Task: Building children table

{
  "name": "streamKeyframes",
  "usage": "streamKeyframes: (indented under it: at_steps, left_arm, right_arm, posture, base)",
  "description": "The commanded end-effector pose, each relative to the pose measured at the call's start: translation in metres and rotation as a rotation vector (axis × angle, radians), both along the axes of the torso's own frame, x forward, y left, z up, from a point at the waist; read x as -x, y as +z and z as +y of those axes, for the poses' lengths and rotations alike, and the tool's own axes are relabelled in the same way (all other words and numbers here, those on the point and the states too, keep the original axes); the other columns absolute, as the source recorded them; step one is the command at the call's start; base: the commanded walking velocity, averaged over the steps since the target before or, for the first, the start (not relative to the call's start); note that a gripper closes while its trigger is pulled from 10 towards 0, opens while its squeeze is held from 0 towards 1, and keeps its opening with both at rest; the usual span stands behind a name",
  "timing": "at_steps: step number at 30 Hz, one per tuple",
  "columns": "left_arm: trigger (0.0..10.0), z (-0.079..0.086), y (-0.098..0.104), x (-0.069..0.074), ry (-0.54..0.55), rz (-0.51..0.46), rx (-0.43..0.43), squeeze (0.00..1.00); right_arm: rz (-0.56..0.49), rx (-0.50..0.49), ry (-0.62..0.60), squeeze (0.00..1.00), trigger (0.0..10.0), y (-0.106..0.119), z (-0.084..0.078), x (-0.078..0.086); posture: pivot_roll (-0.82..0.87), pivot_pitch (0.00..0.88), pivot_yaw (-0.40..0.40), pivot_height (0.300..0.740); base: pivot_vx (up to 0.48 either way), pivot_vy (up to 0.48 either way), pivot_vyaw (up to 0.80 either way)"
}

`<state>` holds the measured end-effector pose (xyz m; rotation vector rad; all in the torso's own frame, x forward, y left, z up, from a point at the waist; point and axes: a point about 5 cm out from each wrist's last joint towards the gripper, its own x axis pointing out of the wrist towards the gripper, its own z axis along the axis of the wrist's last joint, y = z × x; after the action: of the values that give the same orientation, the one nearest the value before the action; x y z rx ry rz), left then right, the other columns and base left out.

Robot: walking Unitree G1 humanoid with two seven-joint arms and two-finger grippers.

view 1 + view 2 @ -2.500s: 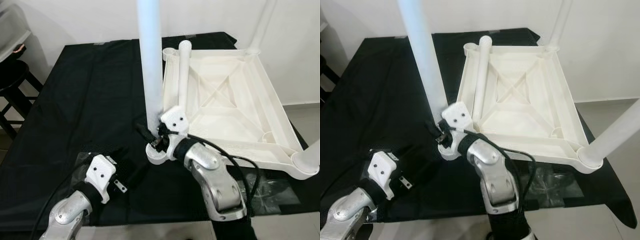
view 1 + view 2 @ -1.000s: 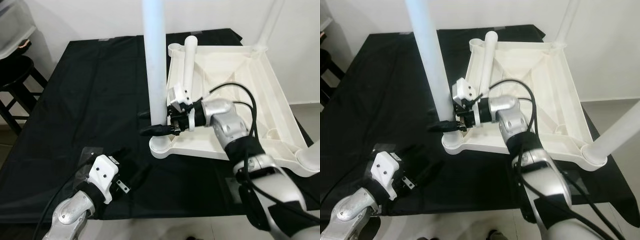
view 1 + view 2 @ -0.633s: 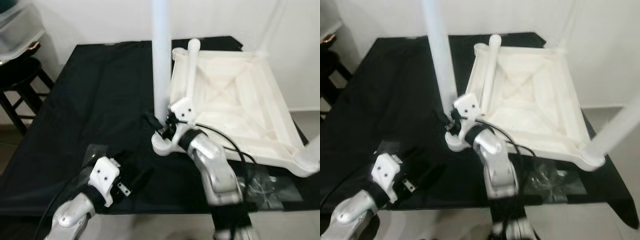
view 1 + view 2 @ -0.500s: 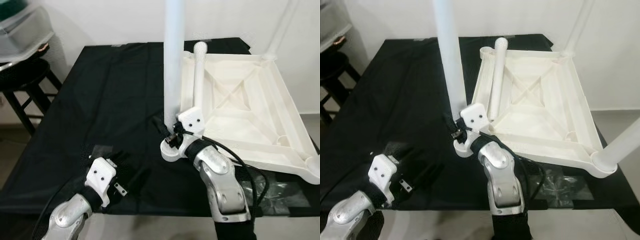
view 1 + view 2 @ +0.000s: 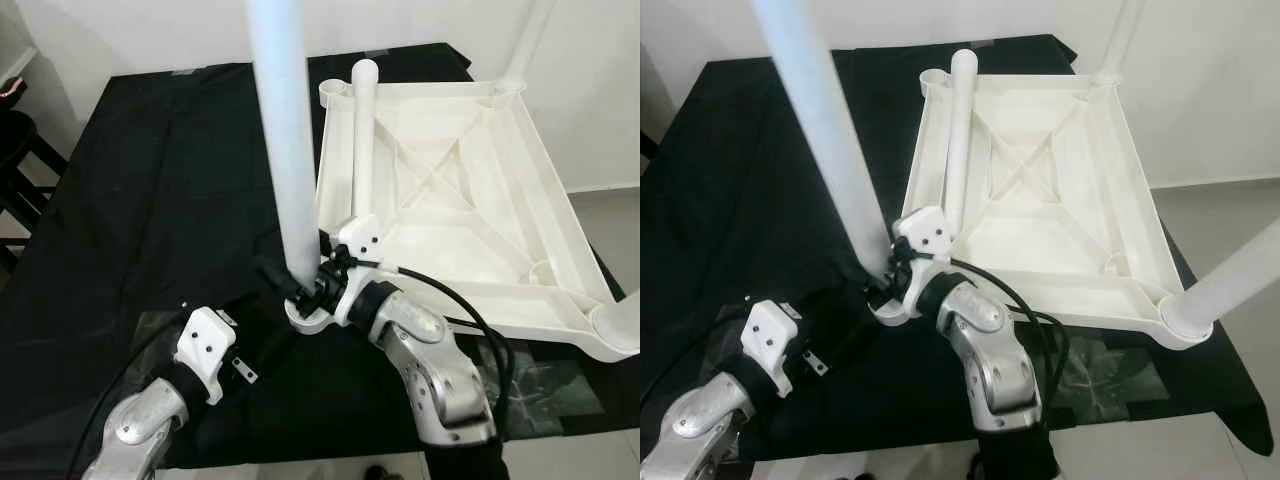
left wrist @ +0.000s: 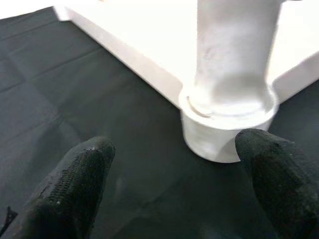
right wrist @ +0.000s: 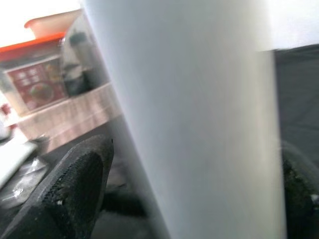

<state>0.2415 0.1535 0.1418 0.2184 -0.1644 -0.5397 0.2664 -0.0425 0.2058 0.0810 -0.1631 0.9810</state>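
The white table top (image 5: 470,240) lies upside down on the black-covered table (image 5: 150,180). One white leg (image 5: 285,150) stands in its near left corner socket (image 5: 312,315). My right gripper (image 5: 298,285) is open around the base of this leg, with a finger (image 7: 75,184) on each side. A loose leg (image 5: 362,140) lies inside the top along its left side. Two more legs stand at the far right corner (image 5: 530,40) and the near right corner (image 5: 622,322). My left gripper (image 6: 174,164) is open, low on the cloth, just short of the near left socket (image 6: 224,124).
A dark stool (image 5: 15,150) stands off the table's left edge. Clear plastic bags (image 5: 540,385) lie on the cloth at the near right. The far left corner socket (image 5: 335,92) holds no leg. White wall behind, floor to the right.
The camera has shifted and the upright leg now looks tilted to the left. My right gripper stays at the leg's base. My left gripper has barely moved.
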Motion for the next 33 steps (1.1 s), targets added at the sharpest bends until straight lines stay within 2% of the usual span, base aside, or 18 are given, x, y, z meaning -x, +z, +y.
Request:
streamKeyframes:
  at_steps: [1, 4, 6, 7, 11, 13, 17, 20, 26, 33]
  left_arm:
    - [10.0, 0.003, -0.011, 0.001, 0.044, 0.047, -0.022, 0.0]
    - [10.0, 0.004, -0.011, 0.0, 0.06, 0.048, -0.021, 0.0]
    - [10.0, 0.008, -0.011, -0.004, 0.121, 0.052, 0.013, 0.0]
    - [10.0, 0.011, -0.012, -0.006, 0.17, 0.067, 0.047, 0.0]
    - [10.0, 0.013, -0.012, -0.006, 0.186, 0.07, 0.061, 0.0]
    - [10.0, 0.014, -0.013, -0.005, 0.222, 0.078, 0.081, 0.0]
    - [10.0, 0.013, -0.016, -0.002, 0.225, 0.09, 0.082, 0.0]
    - [10.0, 0.011, -0.018, 0.003, 0.227, 0.116, 0.13, 0.0]
    - [10.0, 0.004, -0.023, 0.01, 0.214, 0.147, 0.168, 0.0]
    - [10.0, 0.004, -0.024, 0.01, 0.216, 0.158, 0.196, 0.0]
  right_arm:
    - [0.008, 0.017, 0.048, 0.84, 10.0, -0.009, -0.005, 0.012]
    - [0.012, 0.022, 0.039, 0.84, 10.0, -0.012, -0.009, 0.014]
    - [0.023, 0.048, -0.009, 0.24, 10.0, -0.025, -0.02, 0.018]
    - [0.018, 0.074, -0.097, 0.0, 10.0, -0.035, -0.032, 0.019]
    - [0.018, 0.09, -0.131, 0.0, 10.0, -0.039, -0.037, 0.02]
    - [0.036, 0.129, -0.23, 0.0, 10.0, -0.047, -0.052, 0.02]
    - [0.041, 0.147, -0.264, 0.0, 10.0, -0.05, -0.059, 0.02]
    - [0.054, 0.165, -0.257, 0.0, 10.0, -0.057, -0.066, 0.024]
    - [0.054, 0.159, -0.225, 0.0, 10.0, -0.061, -0.064, 0.026]
    - [0.056, 0.161, -0.159, 0.0, 10.0, -0.065, -0.06, 0.027]
  posture:
    - [0.01, 0.233, 0.039, 0.74]
    - [0.01, 0.233, 0.039, 0.74]
    - [-0.01, 0.234, 0.036, 0.74]
    - [-0.01, 0.233, 0.035, 0.74]
    - [-0.02, 0.232, 0.035, 0.74]
    - [-0.02, 0.228, 0.025, 0.74]
    - [-0.03, 0.226, 0.026, 0.74]
    - [-0.04, 0.224, 0.017, 0.74]
    - [-0.04, 0.212, 0.021, 0.74]
    - [-0.04, 0.192, 0.022, 0.74]
  base:
    - [0.0, 0.0, 0.0]
    - [0.0, 0.0, 0.0]
    - [0.0, 0.0, 0.0]
    - [0.0, 0.0, 0.0]
    - [0.0, 0.0, 0.0]
    - [0.0, 0.0, 0.0]
    - [0.0, 0.0, 0.0]
    - [0.0, -0.092, 0.0]
    - [0.0, -0.402, 0.0]
    - [0.0, -0.467, 0.0]
